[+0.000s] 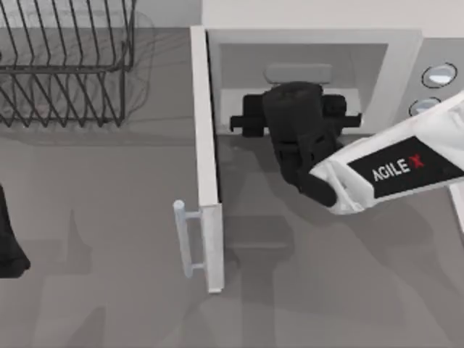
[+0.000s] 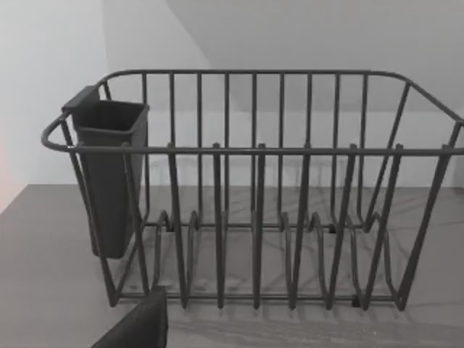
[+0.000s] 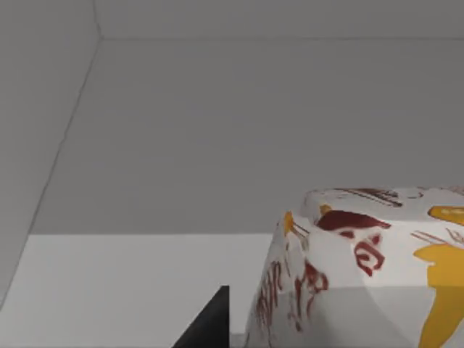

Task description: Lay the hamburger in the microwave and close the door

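The right gripper (image 1: 293,116) reaches inside the microwave (image 1: 406,51), likely to set the hamburger (image 3: 370,275) on its floor; the hamburger is right at its fingers. I cannot tell whether it grips. The door (image 1: 206,159) stands open beside it. The left arm is parked at the table's left.
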Robot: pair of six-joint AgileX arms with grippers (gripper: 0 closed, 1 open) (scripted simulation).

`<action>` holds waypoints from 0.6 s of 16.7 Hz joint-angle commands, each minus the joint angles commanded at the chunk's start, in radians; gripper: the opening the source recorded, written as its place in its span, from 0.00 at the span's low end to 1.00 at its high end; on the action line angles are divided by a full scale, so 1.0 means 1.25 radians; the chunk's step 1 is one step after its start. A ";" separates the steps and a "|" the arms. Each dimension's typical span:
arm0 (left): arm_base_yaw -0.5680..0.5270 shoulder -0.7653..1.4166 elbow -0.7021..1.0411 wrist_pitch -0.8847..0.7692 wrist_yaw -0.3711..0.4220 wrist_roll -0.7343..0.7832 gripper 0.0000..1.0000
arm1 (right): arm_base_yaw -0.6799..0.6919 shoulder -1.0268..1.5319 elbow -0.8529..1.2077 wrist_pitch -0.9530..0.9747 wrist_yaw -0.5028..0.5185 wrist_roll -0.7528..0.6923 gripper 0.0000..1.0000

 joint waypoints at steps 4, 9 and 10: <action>0.000 0.000 0.000 0.000 0.000 0.000 1.00 | -0.004 -0.002 -0.001 -0.003 -0.003 0.000 0.00; 0.000 0.000 0.000 0.000 0.000 0.000 1.00 | -0.028 0.093 0.133 -0.054 -0.026 -0.013 0.00; 0.000 0.000 0.000 0.000 0.000 0.000 1.00 | -0.037 0.122 0.185 -0.071 -0.033 -0.018 0.00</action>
